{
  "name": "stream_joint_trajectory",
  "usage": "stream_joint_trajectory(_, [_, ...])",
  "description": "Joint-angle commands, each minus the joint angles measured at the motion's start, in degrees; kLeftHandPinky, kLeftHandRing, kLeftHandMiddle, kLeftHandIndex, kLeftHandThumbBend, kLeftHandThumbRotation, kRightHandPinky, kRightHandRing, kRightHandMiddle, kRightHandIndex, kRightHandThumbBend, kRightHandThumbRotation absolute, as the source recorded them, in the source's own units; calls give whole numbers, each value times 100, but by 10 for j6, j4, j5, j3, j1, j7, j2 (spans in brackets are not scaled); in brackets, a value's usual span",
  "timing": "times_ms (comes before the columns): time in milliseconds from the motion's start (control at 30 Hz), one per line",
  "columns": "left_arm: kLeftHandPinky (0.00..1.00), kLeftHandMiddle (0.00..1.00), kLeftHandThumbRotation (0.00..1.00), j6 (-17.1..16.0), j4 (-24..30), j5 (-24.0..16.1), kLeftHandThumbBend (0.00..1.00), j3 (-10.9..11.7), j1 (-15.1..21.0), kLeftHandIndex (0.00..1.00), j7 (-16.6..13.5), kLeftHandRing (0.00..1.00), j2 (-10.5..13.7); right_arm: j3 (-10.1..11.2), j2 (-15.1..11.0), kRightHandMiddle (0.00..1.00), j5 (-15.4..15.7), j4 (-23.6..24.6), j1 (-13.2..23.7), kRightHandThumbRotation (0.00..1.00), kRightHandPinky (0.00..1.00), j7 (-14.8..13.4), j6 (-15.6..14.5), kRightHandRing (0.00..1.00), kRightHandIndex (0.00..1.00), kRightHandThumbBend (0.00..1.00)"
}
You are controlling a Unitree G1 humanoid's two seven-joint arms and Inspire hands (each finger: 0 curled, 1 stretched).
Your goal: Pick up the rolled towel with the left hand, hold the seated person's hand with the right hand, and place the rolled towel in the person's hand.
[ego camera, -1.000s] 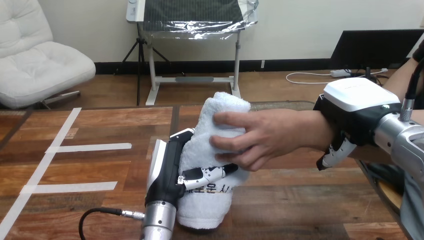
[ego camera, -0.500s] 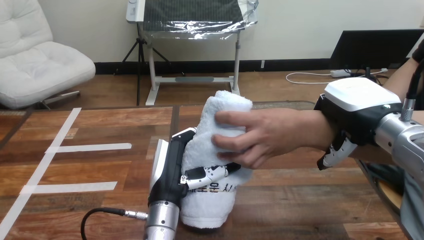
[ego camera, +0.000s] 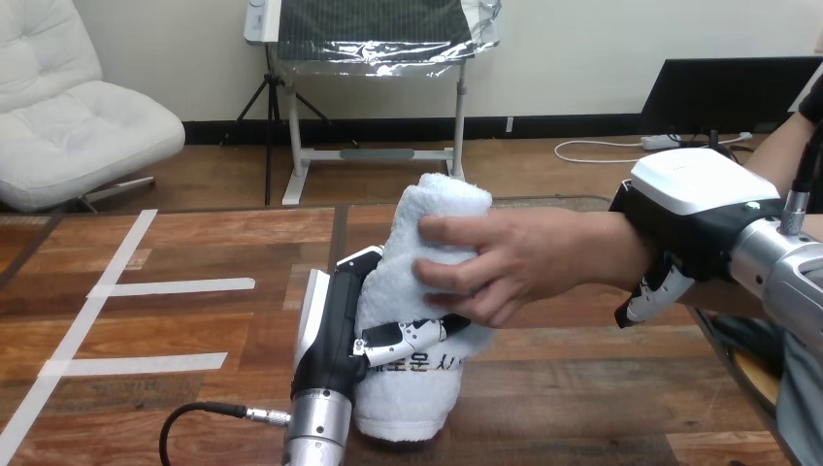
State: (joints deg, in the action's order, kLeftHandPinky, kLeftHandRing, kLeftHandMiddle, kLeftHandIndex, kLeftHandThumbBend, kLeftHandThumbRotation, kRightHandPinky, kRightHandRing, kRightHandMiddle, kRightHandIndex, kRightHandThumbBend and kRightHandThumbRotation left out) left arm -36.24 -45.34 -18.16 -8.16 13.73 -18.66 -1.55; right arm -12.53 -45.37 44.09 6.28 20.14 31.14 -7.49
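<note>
Handover step: rolled towel [ego camera: 412, 403] upright over table [ego camera: 194, 330], lower half clasped by left hand [ego camera: 335, 320], upper half wrapped by person's hand [ego camera: 514, 257]. Right hand [ego camera: 694, 209] curls round person's wrist. Next, likely: left hand loosens, withdraws without tugging towel.

The black-and-white left hand [ego camera: 335, 325] gripped the rolled white towel [ego camera: 412, 388] over the brown wooden table [ego camera: 194, 243]; the person's hand [ego camera: 514, 262] clasped its upper part, the right hand [ego camera: 694, 209] curled round the person's wrist [ego camera: 607, 252].
</note>
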Motion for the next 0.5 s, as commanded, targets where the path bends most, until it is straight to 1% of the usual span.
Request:
stream_joint_trajectory(0, [30,43,5,-22,-9,-3,60,0,46,51,-13,37,-1,42,-8,29,-9,0,22,0,14,-29,0,21,34,75])
stream_joint_trajectory(100, [30,43,6,-38,-27,-11,60,-3,57,51,-28,37,-7,45,-9,29,-14,0,21,0,14,-29,2,21,34,75])
stream_joint_trajectory(200, [30,43,6,-36,-31,-5,61,-4,63,51,-24,37,-17,44,-9,29,-12,1,20,0,14,-29,1,21,34,75])
stream_joint_trajectory(300, [30,43,7,-32,-31,-9,60,-8,67,51,-27,37,-22,45,-6,29,-11,1,21,0,14,-23,-7,21,34,75])
stream_joint_trajectory(400, [30,44,8,-24,-28,-5,60,-11,68,51,-20,37,-29,48,-6,29,-15,2,17,0,14,-26,-1,21,35,75])
stream_joint_trajectory(467, [30,44,8,-28,-29,-6,59,-13,71,51,-19,38,-33,48,-5,29,-14,3,17,0,14,-25,-3,21,35,75])
